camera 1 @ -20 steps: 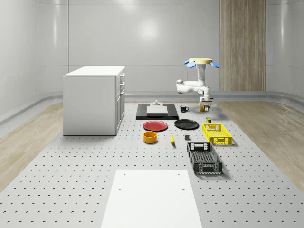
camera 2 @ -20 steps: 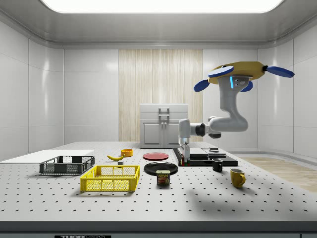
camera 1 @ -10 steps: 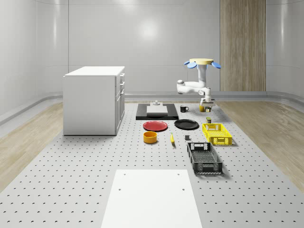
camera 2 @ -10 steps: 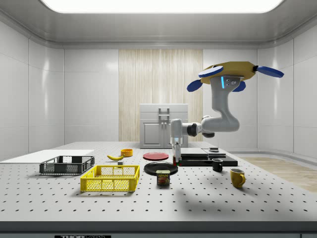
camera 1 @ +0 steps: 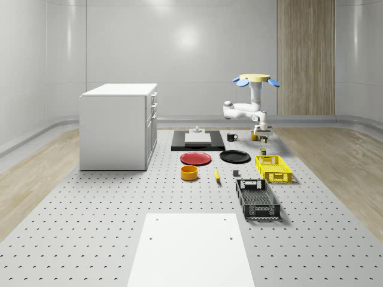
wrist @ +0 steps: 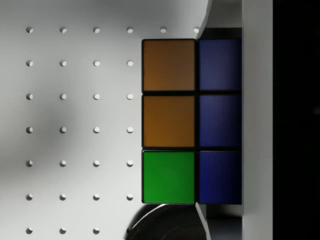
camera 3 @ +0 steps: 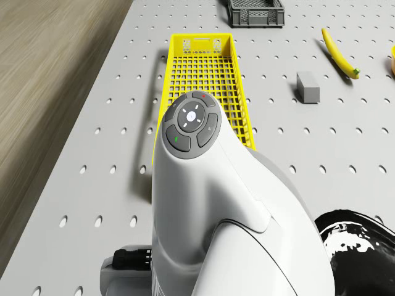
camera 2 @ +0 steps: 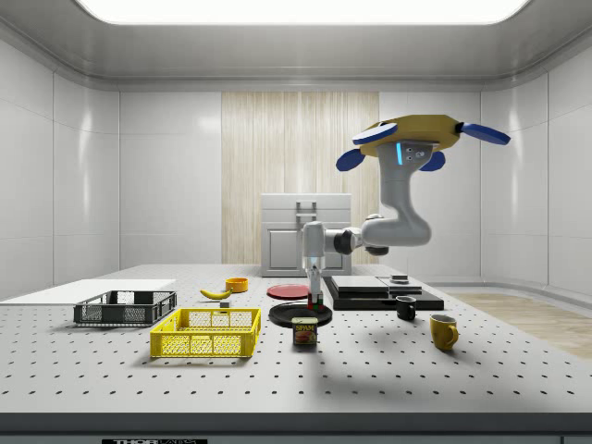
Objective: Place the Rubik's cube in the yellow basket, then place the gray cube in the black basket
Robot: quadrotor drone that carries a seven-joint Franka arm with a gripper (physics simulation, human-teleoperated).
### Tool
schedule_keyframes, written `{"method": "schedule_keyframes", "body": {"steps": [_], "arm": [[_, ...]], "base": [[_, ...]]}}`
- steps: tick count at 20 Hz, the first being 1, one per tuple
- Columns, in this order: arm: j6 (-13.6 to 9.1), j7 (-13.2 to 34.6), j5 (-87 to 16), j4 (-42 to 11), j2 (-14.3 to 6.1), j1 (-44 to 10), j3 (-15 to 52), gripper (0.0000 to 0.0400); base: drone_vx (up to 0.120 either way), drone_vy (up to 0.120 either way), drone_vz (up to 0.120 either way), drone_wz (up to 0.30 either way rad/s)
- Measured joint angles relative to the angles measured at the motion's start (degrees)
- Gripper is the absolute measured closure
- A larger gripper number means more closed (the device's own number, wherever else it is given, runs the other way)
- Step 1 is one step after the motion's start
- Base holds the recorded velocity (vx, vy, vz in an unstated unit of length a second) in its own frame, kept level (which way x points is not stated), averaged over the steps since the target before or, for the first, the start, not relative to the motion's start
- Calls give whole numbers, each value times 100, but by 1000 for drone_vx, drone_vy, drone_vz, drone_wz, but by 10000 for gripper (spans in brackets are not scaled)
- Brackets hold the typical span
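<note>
While hovering airborne over the table's (camera 2: pixel 388 370) far end — gripper (camera 2: pixel 315 302) clamped on the Rubik's cube (wrist: pixel 192 121), carried clear above the black plate (camera 2: pixel 298 315), short of the yellow basket (camera 2: pixel 207 334) — awaiting deposit.

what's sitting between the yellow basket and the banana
The gray cube lies between the yellow basket and the banana, touching neither, as seen in the drone view.

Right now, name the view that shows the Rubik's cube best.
The wrist view: the Rubik's cube sits close, its orange, green and blue stickers plain. In the side view it is a small colored block at the pincer, over the black plate. In the whole-scene view it is a speck under the arm.
</note>
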Motion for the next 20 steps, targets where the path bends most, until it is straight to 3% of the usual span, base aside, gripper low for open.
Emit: {"method": "schedule_keyframes", "body": {"steps": [20], "arm": [[148, 19, 63, 5, -159, -24, 18, 75]], "base": [[120, 0, 0, 0]]}}
